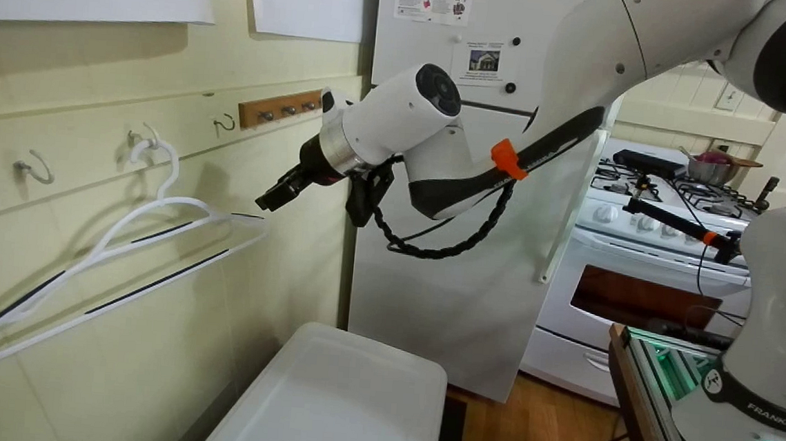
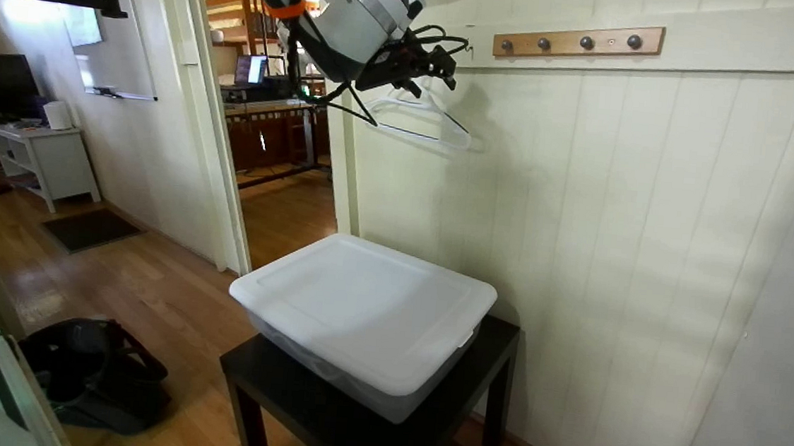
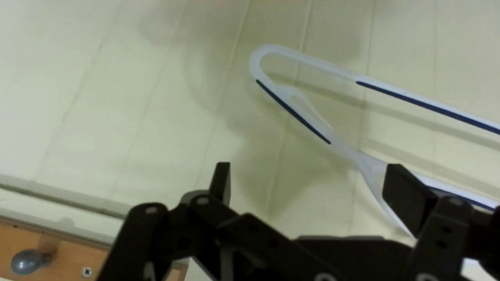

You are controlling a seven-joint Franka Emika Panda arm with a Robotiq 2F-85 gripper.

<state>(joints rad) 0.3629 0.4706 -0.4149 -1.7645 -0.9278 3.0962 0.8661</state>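
While the claw gapes, the white hanger hangs just beyond it.

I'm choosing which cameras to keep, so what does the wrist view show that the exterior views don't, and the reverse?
Wrist view only: a small inner loop near the rounded end of the hanger; I can't make it out elsewhere.

Exterior views only: the lidded bin, in both; in an exterior view, the stove and the hanger's hook on the wall side; in an exterior view, a small white cabinet.

Shared: the hanger's frame, the pincer, the wooden knob rack and the pale wall.
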